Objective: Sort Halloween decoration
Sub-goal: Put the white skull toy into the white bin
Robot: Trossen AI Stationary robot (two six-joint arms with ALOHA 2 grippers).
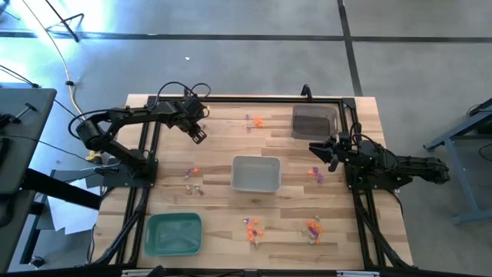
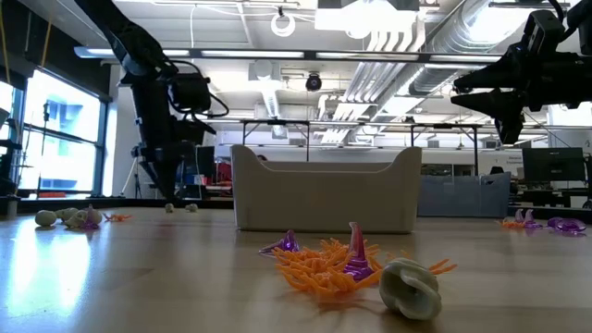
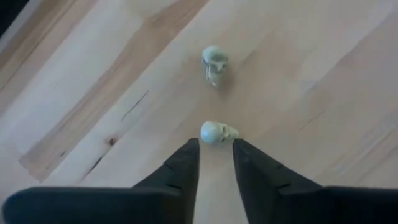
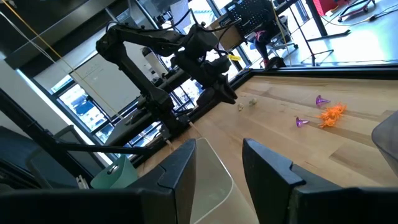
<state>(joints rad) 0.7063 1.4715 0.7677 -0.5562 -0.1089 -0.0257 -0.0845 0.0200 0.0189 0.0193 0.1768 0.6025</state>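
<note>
left end effector (image 3: 216, 155): fingers apart over pale rounded skull trinket (image 3: 217, 132) | right end effector (image 4: 219, 163): apart, empty

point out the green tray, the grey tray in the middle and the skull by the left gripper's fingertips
green tray (image 1: 174, 245), high view, on its rim
grey tray (image 1: 256, 161), high view, on its rim
skull (image 3: 216, 132), left wrist view, on its crown

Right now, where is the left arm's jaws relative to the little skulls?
In the left wrist view the left gripper has its jaws apart just behind one pale skull, with a second skull farther ahead on the bare wood.
</note>
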